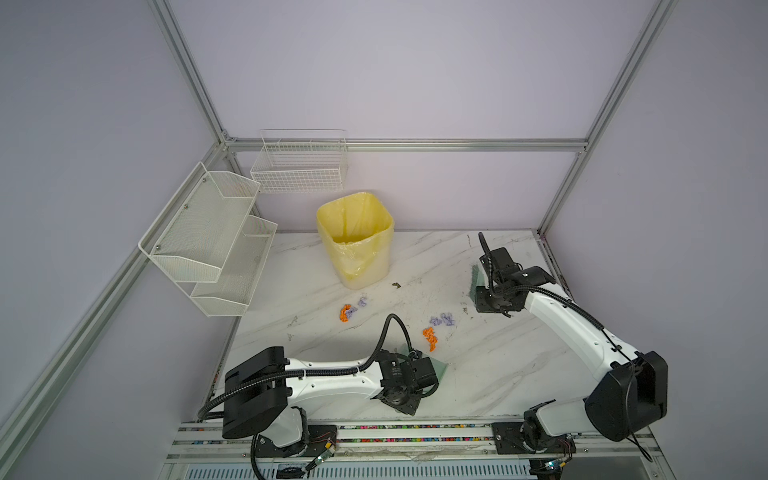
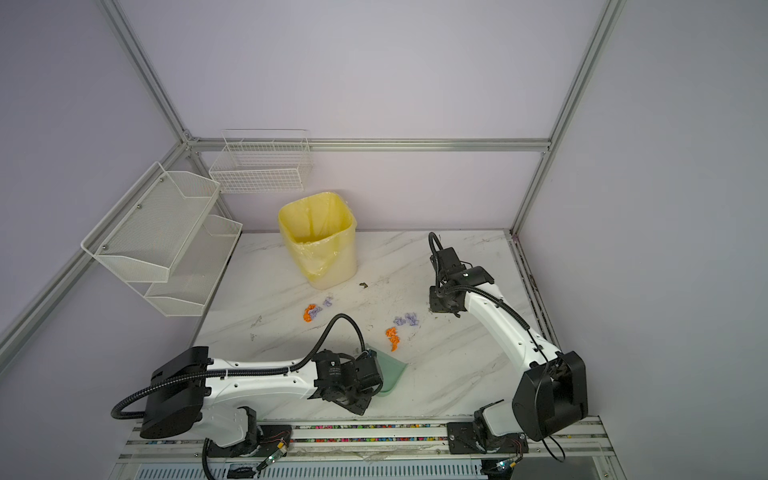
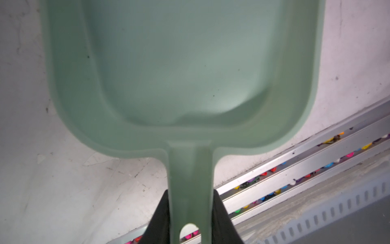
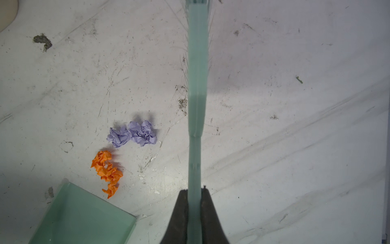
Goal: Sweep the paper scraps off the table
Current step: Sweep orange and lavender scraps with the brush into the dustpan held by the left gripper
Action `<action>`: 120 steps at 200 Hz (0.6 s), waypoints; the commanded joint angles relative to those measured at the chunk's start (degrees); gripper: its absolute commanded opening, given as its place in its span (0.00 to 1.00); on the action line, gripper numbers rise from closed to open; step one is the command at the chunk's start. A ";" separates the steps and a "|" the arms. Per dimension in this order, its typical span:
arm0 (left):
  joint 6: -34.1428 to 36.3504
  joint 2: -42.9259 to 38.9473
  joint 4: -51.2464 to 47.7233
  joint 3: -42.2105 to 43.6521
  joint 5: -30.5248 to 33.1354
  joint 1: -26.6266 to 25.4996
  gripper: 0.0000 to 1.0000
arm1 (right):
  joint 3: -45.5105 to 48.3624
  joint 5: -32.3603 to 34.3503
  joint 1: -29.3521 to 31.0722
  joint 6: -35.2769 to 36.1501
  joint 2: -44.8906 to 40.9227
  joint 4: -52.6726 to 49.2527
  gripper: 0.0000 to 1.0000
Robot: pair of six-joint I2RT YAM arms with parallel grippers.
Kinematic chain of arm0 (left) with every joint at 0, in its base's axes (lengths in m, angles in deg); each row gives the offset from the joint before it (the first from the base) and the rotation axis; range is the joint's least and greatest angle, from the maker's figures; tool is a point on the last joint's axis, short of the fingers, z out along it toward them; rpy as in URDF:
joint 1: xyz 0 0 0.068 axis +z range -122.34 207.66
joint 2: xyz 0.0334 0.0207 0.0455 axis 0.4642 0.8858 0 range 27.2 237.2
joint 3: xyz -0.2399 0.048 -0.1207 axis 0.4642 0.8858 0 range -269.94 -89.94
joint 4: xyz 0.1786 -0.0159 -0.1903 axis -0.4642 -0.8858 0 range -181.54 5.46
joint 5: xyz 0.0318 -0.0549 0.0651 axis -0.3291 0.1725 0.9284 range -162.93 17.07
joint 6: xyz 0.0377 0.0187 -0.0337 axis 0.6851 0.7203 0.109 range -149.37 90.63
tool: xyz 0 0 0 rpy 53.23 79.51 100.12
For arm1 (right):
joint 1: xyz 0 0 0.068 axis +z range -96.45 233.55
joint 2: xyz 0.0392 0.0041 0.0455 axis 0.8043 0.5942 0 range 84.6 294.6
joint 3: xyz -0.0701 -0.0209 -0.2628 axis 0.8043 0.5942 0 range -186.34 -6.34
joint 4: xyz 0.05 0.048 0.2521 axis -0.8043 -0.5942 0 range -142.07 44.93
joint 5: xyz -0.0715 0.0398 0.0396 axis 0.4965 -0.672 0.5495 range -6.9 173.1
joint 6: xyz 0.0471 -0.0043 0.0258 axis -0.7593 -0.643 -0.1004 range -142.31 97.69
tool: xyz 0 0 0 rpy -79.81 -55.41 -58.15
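Two clusters of paper scraps lie on the table (image 1: 498, 374). One cluster, orange (image 1: 345, 312) and lilac (image 1: 362, 301), is in front of the bin. The other, orange (image 1: 430, 337) (image 4: 107, 171) and lilac (image 1: 442, 320) (image 4: 133, 134), lies just beyond the lip of the green dustpan (image 2: 392, 372) (image 4: 84, 217). My left gripper (image 3: 190, 202) is shut on the dustpan's handle, and the pan (image 3: 185, 63) looks empty. My right gripper (image 4: 194, 194) is shut on the pale green brush handle (image 4: 196, 84). The brush (image 1: 475, 280) stands to the right of the scraps.
A yellow-lined bin (image 1: 357, 241) stands at the back of the table. A wire basket (image 1: 299, 166) and a two-tier mesh shelf (image 1: 208, 237) hang on the walls at left. A dark speck (image 1: 396, 285) lies near the bin. Aluminium rails (image 1: 415, 430) run along the front edge.
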 commanded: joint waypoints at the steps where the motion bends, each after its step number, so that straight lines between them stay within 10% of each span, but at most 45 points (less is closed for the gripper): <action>1: 0.64 0.75 -2.07 -6.01 0.80 0.43 0.12 | 0.49 -1.68 0.66 1.83 -0.88 1.91 0.00; 120: 4.71 4.03 0.60 -7.40 -3.53 6.37 0.12 | 0.55 -4.77 1.63 2.21 5.23 4.50 0.00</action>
